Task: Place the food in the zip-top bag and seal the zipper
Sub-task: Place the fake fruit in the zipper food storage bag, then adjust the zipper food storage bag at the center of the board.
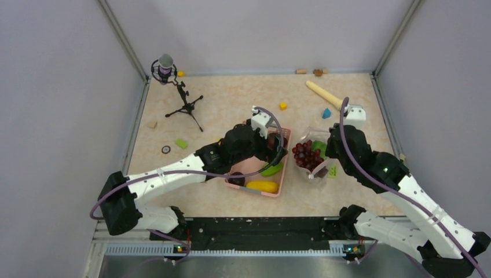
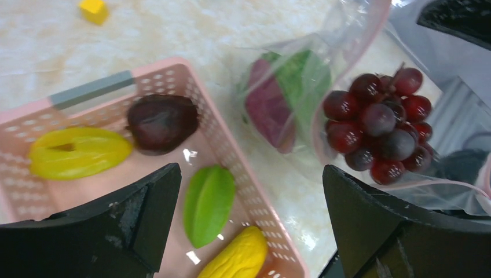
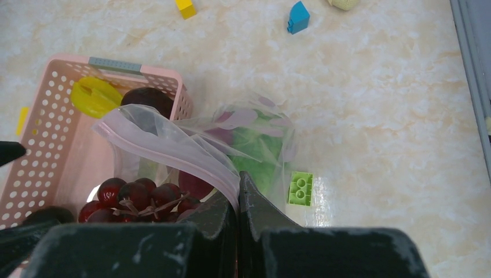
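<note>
The clear zip-top bag (image 3: 255, 145) lies right of the pink basket (image 1: 285, 174), with the green-white lettuce (image 2: 301, 78) and the magenta sweet potato (image 2: 267, 107) inside. A bunch of dark red grapes (image 2: 379, 124) sits in its open mouth. My right gripper (image 3: 238, 176) is shut on the pinkish zipper (image 3: 191, 159) and holds that lip raised. My left gripper (image 2: 250, 174) hangs open over the basket's right rim, holding nothing. In the basket lie a yellow star-shaped fruit (image 2: 78, 152), a dark purple piece (image 2: 162, 121), a green pod (image 2: 208, 204) and a yellow fruit (image 2: 237, 258).
A green block (image 3: 300, 188) lies beside the bag. A blue block (image 3: 298, 16) and a yellow block (image 3: 185, 7) lie farther back. The beige rolling pin (image 1: 324, 94) is at the back right, a microphone on a tripod (image 1: 173, 87) at the back left.
</note>
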Available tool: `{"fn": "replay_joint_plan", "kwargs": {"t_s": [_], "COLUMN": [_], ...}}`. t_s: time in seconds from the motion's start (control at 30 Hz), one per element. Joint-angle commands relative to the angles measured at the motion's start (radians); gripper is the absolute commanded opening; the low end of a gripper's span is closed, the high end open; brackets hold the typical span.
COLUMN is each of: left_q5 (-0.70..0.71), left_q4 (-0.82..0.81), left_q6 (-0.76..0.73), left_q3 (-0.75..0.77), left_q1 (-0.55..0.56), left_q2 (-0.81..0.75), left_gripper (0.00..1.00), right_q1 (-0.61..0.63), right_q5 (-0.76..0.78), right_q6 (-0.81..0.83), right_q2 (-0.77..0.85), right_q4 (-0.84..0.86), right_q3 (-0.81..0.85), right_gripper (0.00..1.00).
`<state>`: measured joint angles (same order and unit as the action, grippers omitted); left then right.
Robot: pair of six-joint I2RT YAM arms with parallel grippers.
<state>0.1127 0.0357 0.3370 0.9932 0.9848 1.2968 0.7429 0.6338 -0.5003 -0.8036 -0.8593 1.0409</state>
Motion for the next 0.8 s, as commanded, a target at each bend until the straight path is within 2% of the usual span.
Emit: {"fn": "replay_joint_plan", "kwargs": {"t_s": [0.0,0.13,0.27,0.53,0.67,0.73,0.77], "left_q5": [-0.192,-0.256,-0.339,-0.426,-0.451,-0.458,-0.462], "left_q4": [-0.098,-0.100,-0.100,-0.143,-0.152,-0.146,-0.142], "left_q6": [0.023,0.025,0.032,0.064,0.077,0.080,0.078], "left_q3": [0.033,0.088,0.146,0.181,0.200,0.213,0.219], "left_q1": [0.004,0.004,0.005,0.004,0.004,0.004,0.004], "left_q2": [0.069,0.146,0.205,0.237,0.268,0.289,0.298], "left_gripper": [0.97,0.97,0.90,0.89,0.82,0.76,0.70], "right_q1": [-0.001,-0.001,-0.001,-0.001,-0.001,-0.002,-0.001], "right_q5": [0.012,0.007,0.007,-0.002,-0.002,-0.002,-0.002], "right_q6": [-0.007,-0.007,-0.005,-0.002,-0.004,-0.002,-0.001], "right_q2": [0.021,0.030,0.039,0.039,0.039,0.042,0.044], "right_q4": [0.034,0.037,0.040,0.045,0.046,0.047,0.049], "right_q3": [0.005,0.003,0.001,0.000,0.001,0.001,0.001], "right_gripper": [0.00,0.00,0.00,0.00,0.00,0.00,0.00]}}
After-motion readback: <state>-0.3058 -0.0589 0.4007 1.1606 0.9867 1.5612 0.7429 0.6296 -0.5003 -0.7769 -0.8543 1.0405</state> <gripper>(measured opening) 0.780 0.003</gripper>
